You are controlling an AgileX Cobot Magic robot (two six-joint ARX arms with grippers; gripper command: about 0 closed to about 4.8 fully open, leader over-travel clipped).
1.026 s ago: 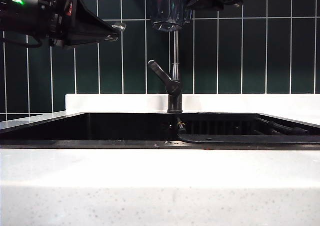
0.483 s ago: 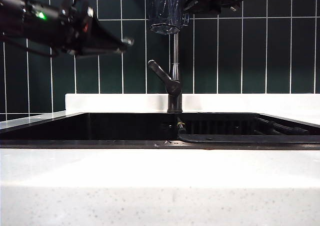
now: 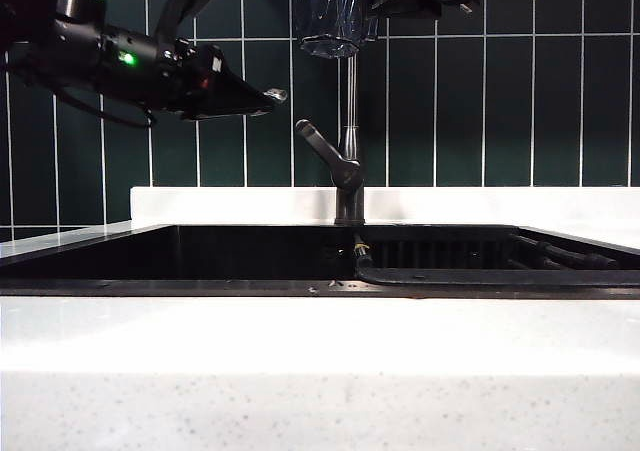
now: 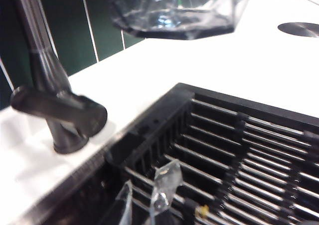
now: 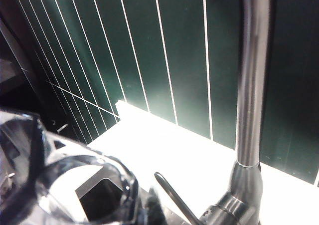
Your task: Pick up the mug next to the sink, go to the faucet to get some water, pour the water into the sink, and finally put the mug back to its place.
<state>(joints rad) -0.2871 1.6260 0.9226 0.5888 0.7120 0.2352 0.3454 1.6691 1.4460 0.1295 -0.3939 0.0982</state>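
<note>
Mug held high over the faucet, left arm reaching in

The sink (image 3: 260, 256) lies nearest, black with a ribbed rack (image 4: 239, 150) inside. Behind it stands the faucet (image 3: 347, 171). The left gripper (image 3: 268, 97) hovers up-left of the lever, fingertips nearly together, holding nothing. The right gripper (image 3: 385, 1), at the top, clasps the mug (image 3: 332, 11) above the pipe.

the wide black rectangular sink (image 3: 260, 256) is set into the white desk (image 3: 320, 371). behind it, at mid-width, the tall dark metal faucet (image 3: 346, 176) rises. the clear faceted glass mug (image 3: 330, 16) hangs above the faucet, held by the right tool (image 3: 385, 6). the left tool (image 3: 270, 96) hovers left of the faucet, above the sink.
</note>
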